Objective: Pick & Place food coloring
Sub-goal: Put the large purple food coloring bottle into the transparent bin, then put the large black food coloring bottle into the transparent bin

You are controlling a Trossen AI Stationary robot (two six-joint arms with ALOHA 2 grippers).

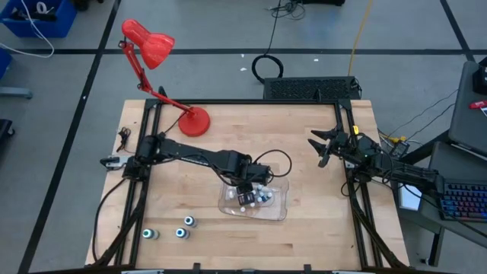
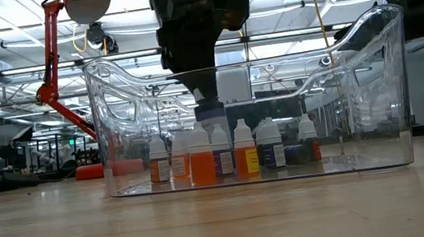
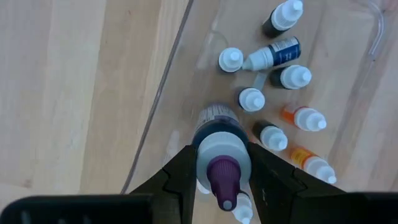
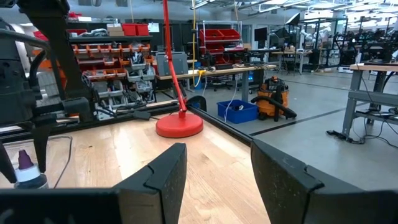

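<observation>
Right now the left gripper (image 3: 219, 180) pinches a bigger whitish bottle with a purple pointed cap (image 3: 219, 163) between its two dark fingers. It holds the bottle up over the clear plastic tray (image 1: 281, 204), near one long wall of the tray.

Under the gripper and just past it, many tiny food coloring bottles with white caps (image 3: 252, 99) stand on the tray floor. One tiny dark blue bottle (image 3: 273, 54) lies on its side among them. It has a dark blue label, but the writing is too small to read. Two tiny orange bottles (image 3: 303, 117) stand a bit farther from the fingers. In the low view the little bottles show orange, yellow, dark blue and red bodies (image 2: 202, 163) in a row inside the tray.

Three round bottles with teal tops (image 1: 181, 232) stand on the light wooden table (image 1: 304, 152), outside the tray, well apart from the left gripper.

The right gripper (image 1: 325, 146) waits far off near the table's edge. Its fingers are spread apart and hold nothing.

A red desk lamp (image 1: 157, 61) stands at a far corner of the table.
</observation>
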